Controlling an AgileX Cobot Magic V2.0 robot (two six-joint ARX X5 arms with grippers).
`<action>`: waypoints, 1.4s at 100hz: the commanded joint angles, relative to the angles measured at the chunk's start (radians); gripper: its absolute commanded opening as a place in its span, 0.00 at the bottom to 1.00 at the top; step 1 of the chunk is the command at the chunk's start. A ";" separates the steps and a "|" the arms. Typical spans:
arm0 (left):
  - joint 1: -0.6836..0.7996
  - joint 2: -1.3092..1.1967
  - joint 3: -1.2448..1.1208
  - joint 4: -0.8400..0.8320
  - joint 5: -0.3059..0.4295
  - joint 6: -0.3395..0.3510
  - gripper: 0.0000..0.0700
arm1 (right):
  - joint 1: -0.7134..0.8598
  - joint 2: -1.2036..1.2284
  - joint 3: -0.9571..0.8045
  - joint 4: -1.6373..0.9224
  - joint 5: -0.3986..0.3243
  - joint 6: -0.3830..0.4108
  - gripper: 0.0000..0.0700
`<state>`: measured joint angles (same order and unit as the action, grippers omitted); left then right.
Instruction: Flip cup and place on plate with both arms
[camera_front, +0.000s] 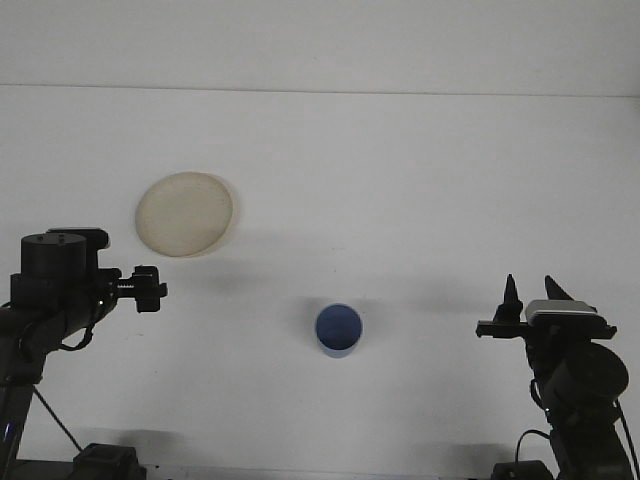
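A small blue cup stands on the white table, low in the middle, with its round blue top facing the camera. A pale beige plate lies flat to the upper left of it. My left gripper hangs at the left, below the plate and well left of the cup, pointing right; it holds nothing that I can see. At the far right my right gripper points up and away, open and empty, with its two dark fingertips apart. Both grippers are far from the cup.
The white table runs back to a white wall. Cables and the arm bases sit along the bottom edge.
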<state>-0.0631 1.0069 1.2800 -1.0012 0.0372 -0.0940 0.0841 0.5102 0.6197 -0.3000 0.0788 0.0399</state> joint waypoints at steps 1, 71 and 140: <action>-0.001 0.006 0.023 -0.009 0.005 -0.005 0.77 | 0.000 0.001 0.007 0.011 0.001 -0.011 0.54; -0.419 0.360 0.187 0.026 0.072 -0.054 0.76 | 0.000 0.001 0.007 0.011 0.000 -0.011 0.54; -0.755 0.772 0.365 0.035 0.072 0.008 0.76 | 0.000 0.001 0.007 0.011 0.000 -0.010 0.54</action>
<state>-0.8001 1.7496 1.6222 -0.9657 0.1074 -0.1059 0.0841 0.5102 0.6197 -0.2996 0.0788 0.0399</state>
